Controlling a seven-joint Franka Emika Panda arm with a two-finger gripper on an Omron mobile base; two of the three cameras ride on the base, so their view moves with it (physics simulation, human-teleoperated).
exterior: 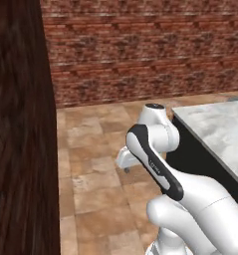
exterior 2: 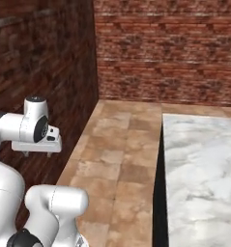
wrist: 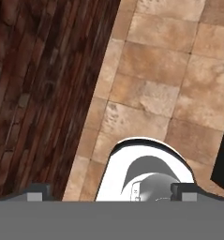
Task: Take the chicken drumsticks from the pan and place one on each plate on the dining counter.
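Note:
My gripper (wrist: 111, 191) is open, its two dark fingertips (wrist: 38, 190) wide apart with nothing between them. It points down at the tiled floor, held high above the arm's white base (exterior: 126, 167) (exterior 2: 37, 153). To its right lies a white-grey veined marble counter (exterior: 222, 132) (exterior 2: 204, 169) with a dark face beneath; its visible top is bare, and I cannot tell whether it is the dining counter. The chicken drumsticks, the pan and the plates are out of view.
A red brick wall (exterior: 140, 50) (exterior 2: 165, 53) closes the far side. A dark brown wall (exterior: 21, 139) (exterior 2: 39, 62) stands close on the left. Tan floor tiles (exterior: 95, 164) (exterior 2: 122, 154) run between that wall and the counter.

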